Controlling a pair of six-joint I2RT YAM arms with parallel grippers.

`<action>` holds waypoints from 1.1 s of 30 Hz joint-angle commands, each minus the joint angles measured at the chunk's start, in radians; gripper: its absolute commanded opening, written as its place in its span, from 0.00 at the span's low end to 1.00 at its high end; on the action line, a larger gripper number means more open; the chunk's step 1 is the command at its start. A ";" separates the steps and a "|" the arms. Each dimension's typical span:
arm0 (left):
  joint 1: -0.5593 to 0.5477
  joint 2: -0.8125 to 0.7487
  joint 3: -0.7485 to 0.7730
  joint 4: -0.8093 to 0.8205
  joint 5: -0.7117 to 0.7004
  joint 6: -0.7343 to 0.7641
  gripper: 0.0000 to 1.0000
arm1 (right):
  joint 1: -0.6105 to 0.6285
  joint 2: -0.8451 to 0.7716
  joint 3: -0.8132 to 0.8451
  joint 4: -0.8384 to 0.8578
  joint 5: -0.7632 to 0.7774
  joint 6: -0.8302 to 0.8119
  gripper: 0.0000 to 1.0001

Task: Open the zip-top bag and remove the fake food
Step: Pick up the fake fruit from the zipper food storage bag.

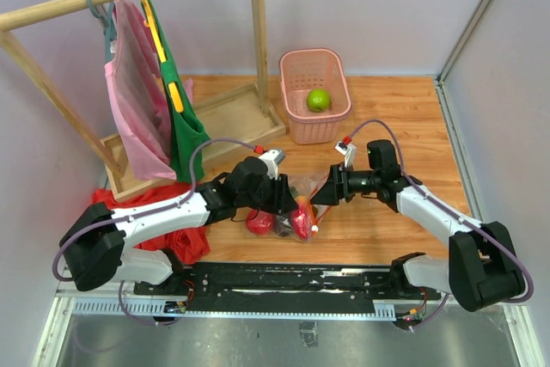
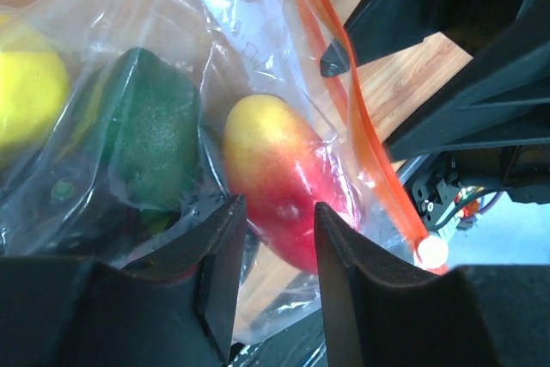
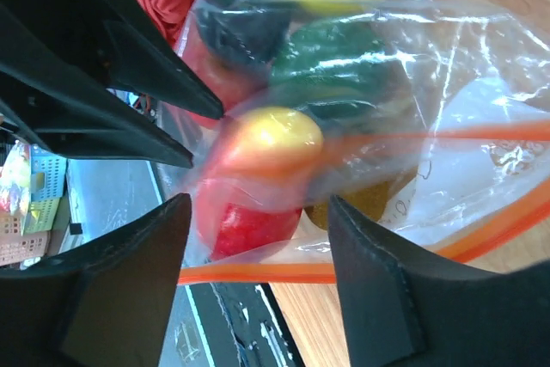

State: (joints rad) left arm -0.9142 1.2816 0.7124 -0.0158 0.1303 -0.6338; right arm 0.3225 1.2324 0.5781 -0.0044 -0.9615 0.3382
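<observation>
The clear zip-top bag [image 1: 302,185] lies on the wooden table between my two grippers, with fake food inside. The left wrist view shows the bag [image 2: 241,23] holding a yellow-red piece [image 2: 275,161], a dark green piece [image 2: 155,135] and a yellow one [image 2: 26,92]. My left gripper [image 2: 277,212] [image 1: 290,205] has its jaws apart against the bag film by the yellow-red piece. My right gripper [image 3: 258,212] [image 1: 320,198] stands open at the bag's mouth. The orange zip strip [image 3: 258,274] crosses between its fingers. A red piece [image 3: 249,225] and a dark purple one [image 3: 241,10] also show.
A pink basket [image 1: 296,113] at the back holds a green apple [image 1: 319,99]. A wooden rack [image 1: 258,32] with pink and green garments stands at the back left. A red cloth heap [image 1: 172,238] lies under the left arm. A black rail [image 1: 284,281] runs along the near edge.
</observation>
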 commanded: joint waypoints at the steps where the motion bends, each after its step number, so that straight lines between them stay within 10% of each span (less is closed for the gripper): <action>1: -0.010 0.017 0.017 0.012 0.014 -0.009 0.41 | 0.028 -0.020 0.000 0.049 -0.053 0.013 0.69; 21: -0.010 -0.117 0.045 -0.072 -0.109 -0.037 0.50 | -0.101 -0.190 -0.053 -0.020 -0.038 0.008 0.73; 33: 0.046 -0.177 0.000 -0.070 -0.113 -0.125 0.70 | -0.113 -0.140 -0.088 -0.067 0.080 0.066 0.36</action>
State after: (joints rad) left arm -0.8963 1.1351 0.7311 -0.0914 0.0261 -0.7082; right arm 0.2150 1.0439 0.5201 -0.1005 -0.8909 0.3534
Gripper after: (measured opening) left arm 0.679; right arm 0.409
